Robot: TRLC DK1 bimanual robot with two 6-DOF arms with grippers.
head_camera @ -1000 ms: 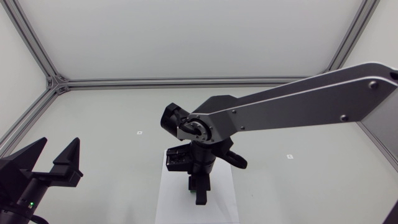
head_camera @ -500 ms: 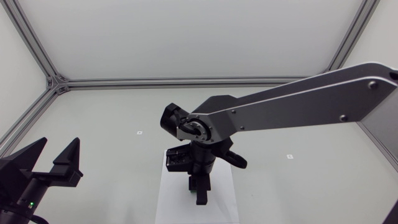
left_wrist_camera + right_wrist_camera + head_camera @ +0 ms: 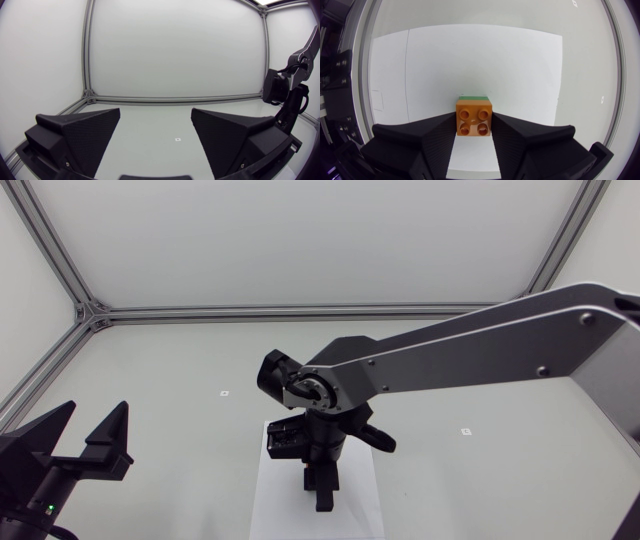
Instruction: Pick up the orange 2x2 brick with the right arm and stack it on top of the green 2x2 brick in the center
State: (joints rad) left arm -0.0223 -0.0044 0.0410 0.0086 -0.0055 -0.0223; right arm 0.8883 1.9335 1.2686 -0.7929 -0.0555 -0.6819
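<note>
White worktop (image 3: pixel 180 420) carries a pale sheet (image 3: pixel 470 65) beneath the right claw (image 3: pixel 474 122), which is clamped on the orange brick (image 3: pixel 474 116), one finger against each side. It sits studs up, square with no long axis, edges in line with the fingers. Directly beneath it, the green brick (image 3: pixel 473 96) shows as a thin strip. Left claw (image 3: pixel 155 114) gapes wide, holding nothing.

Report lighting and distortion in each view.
Head view: even light, no glare; the right arm hides both bricks. Left wrist view: fisheye bows the table's far edge behind the left end effector. Right wrist view: a round rim crops the sides; the orange brick in the right end effector hides most of the green brick.
</note>
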